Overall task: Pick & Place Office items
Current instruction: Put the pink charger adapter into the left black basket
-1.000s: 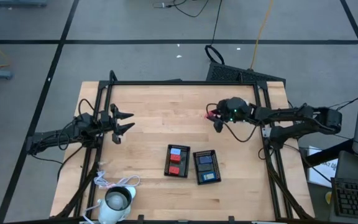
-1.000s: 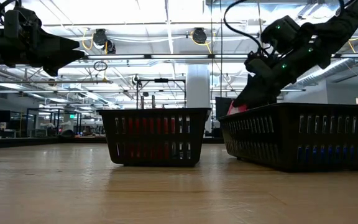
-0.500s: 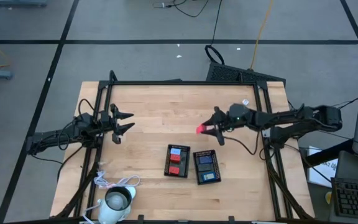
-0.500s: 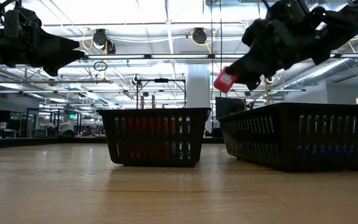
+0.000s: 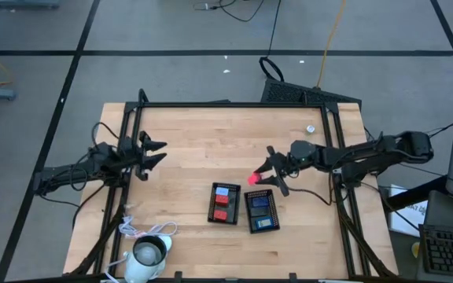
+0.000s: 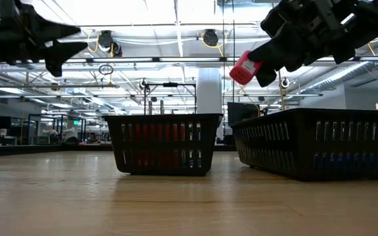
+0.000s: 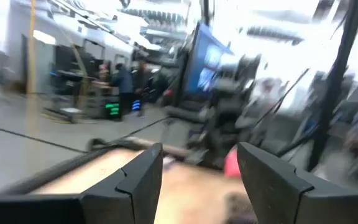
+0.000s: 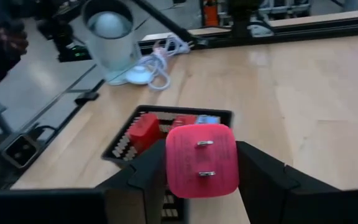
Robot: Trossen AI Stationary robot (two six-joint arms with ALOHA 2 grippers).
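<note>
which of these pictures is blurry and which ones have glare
Left wrist view: smeared throughout, washed out bright at the top. Low view: ceiling lights glare behind the right pincer holding the red plug, leaving both trays in silhouette. Right wrist view: the plug is sharp, the white cup soft. High view: evenly lit, sharp.

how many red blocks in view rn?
2. A red plug is held in the right gripper above the table; two red blocks lie in the left tray, at and. More may be hidden.

red plug [image 5: 253,179] now nearer the trays [image 5: 261,211]
</note>
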